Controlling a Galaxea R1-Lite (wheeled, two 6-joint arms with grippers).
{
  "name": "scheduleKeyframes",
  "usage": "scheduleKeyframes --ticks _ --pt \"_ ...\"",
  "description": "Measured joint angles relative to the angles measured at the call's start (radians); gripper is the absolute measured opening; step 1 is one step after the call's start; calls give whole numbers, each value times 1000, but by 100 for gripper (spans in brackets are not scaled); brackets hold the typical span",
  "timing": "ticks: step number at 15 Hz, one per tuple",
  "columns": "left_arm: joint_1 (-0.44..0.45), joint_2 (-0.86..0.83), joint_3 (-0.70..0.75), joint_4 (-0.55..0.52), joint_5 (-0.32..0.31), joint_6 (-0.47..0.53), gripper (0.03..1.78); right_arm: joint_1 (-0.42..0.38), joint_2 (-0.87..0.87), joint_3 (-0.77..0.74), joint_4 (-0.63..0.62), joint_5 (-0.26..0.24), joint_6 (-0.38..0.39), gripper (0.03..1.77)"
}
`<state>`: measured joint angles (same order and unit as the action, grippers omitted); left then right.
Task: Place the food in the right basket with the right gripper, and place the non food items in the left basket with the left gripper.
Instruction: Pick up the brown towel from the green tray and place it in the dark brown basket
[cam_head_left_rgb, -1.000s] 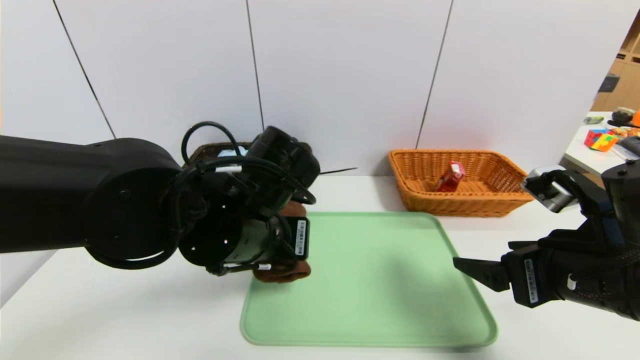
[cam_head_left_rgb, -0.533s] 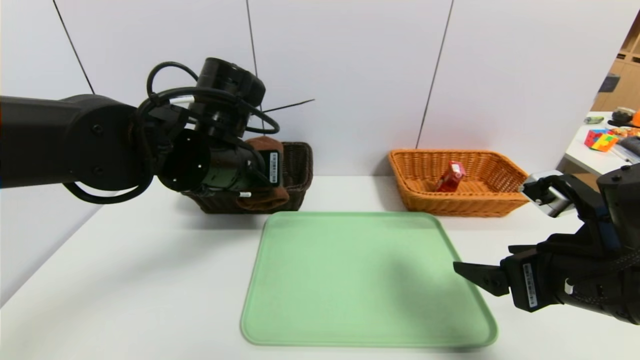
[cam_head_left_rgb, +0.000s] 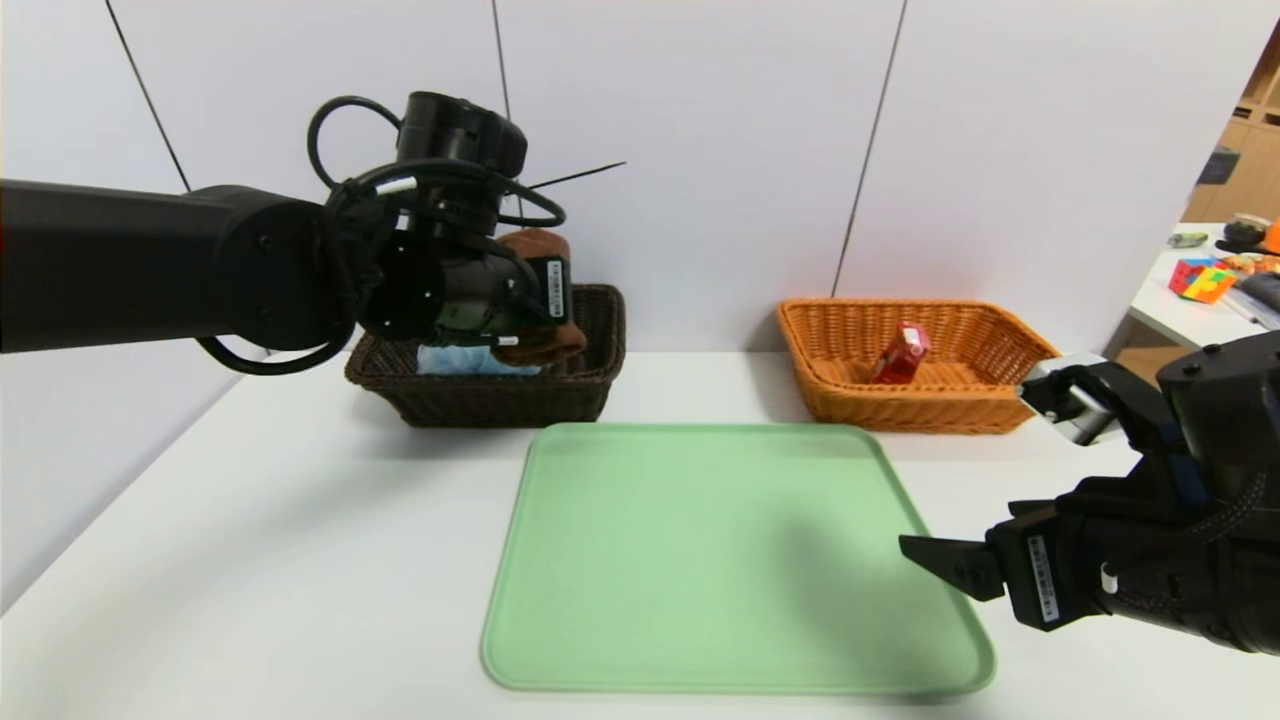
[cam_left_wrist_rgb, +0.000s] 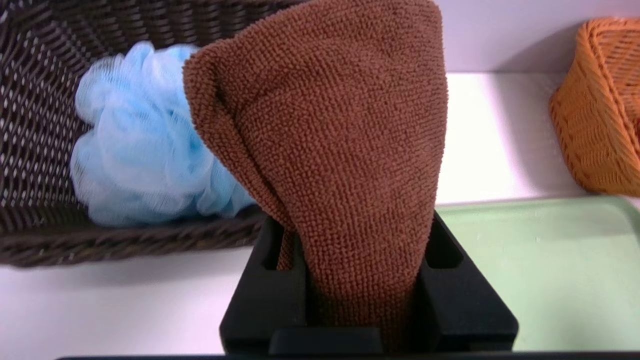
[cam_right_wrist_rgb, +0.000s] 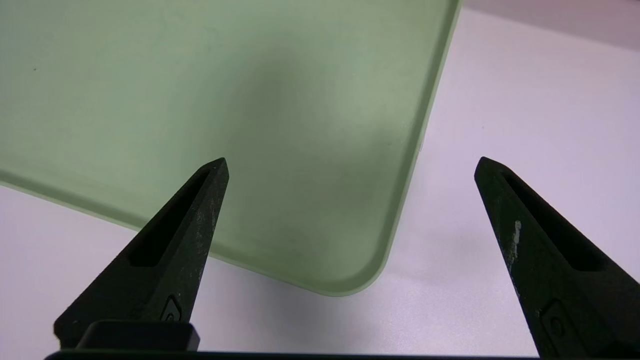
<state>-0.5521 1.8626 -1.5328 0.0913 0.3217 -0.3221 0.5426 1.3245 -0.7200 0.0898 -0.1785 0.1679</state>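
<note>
left gripper (cam_head_left_rgb: 545, 300) was clamped on a folded brown microfibre cloth (cam_left_wrist_rgb: 330, 165), the fabric pinched between both jaws and standing up out of them in a loose cone. it hung over the right part of the dark wicker basket (cam_head_left_rgb: 590, 385) at the far left of the table (cam_head_left_rgb: 250, 560), where a pale blue bath pouf (cam_left_wrist_rgb: 140, 160) already lay. the cloth looked light, soft and limp, not fragile and unlikely to slip from a firm pinch; gripped at a bunched fold as it was, it would probably flop and spread once let go, so a release well inside the rim seemed wise. the left arm reached out to the far left, its wrist tipped gently down. right gripper (cam_right_wrist_rgb: 350, 170) waited near the right, jaws spread wide and empty, over the near right corner of the green tray (cam_head_left_rgb: 700, 560). a red carton (cam_head_left_rgb: 902, 352) sat in the orange basket (cam_head_left_rgb: 1000, 410).
</note>
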Motion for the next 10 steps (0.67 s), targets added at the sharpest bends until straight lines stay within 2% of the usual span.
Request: scheduleKeyframes --ticks 10 --pt "57 146 -1 -286 -30 137 51 0 5 13 -3 0 -3 170"
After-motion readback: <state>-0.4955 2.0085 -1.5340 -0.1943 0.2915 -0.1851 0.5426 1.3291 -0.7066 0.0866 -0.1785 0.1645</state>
